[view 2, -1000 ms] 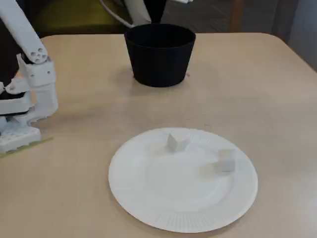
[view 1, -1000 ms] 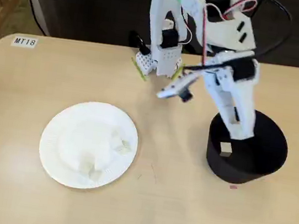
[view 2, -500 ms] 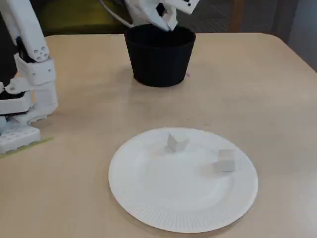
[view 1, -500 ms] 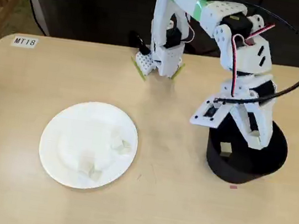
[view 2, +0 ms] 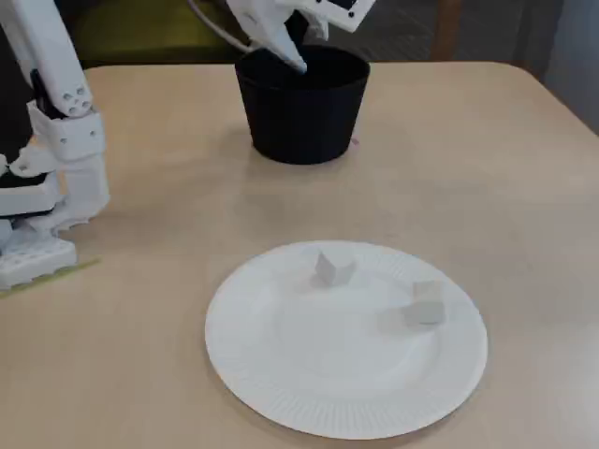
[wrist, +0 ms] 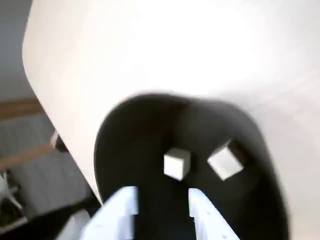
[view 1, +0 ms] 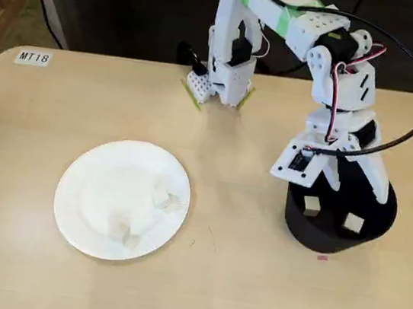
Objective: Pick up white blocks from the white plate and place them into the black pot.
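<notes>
My pincer (wrist: pixel 162 207) hangs released and empty, with two white blocks (wrist: pixel 176 163) lying below it in the black pot (view 1: pixel 373 216). More blocks wait well away on the white plate (view 2: pixel 281 393), so I judge the job partly done.

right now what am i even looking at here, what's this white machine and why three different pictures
It is a small white robot arm bolted at the back of a tan table, with a two-finger hand at its end. The three pictures show the same moment from three cameras. One fixed view looks down from above the table. Another fixed view looks across the table from the plate side. The wrist view rides on the arm and looks down at a slant past the fingers.

On the table sit a round white paper plate and a black pot. A few small pale blocks lie on the plate. Two blocks lie inside the pot. The hand hangs over the pot's mouth, open and holding nothing.
</notes>
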Tool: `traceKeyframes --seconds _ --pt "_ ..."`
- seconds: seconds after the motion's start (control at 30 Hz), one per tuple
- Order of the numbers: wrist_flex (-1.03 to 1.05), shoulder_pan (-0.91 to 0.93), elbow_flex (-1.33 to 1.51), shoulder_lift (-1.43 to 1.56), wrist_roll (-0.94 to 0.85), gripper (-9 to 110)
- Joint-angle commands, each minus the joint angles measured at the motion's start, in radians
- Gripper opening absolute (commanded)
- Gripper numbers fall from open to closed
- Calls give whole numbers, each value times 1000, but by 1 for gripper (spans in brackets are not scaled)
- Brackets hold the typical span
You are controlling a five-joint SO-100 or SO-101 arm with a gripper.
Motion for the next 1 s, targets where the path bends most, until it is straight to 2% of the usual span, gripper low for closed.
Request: traceKeyframes --seconds 0.0,0.1,0.23,0.4,0.6,0.73,0.97 --pt "77 276 -34 126 -12 -2" --pt "103 499 -34 141 -51 -2" --pt "95 673 -41 40 -58 -2" --pt "89 775 -123 -143 -3 -2" --pt "89 802 -235 -281 124 -2" --pt "106 805 -310 -351 146 19" --pt "170 854 -423 -485 172 28"
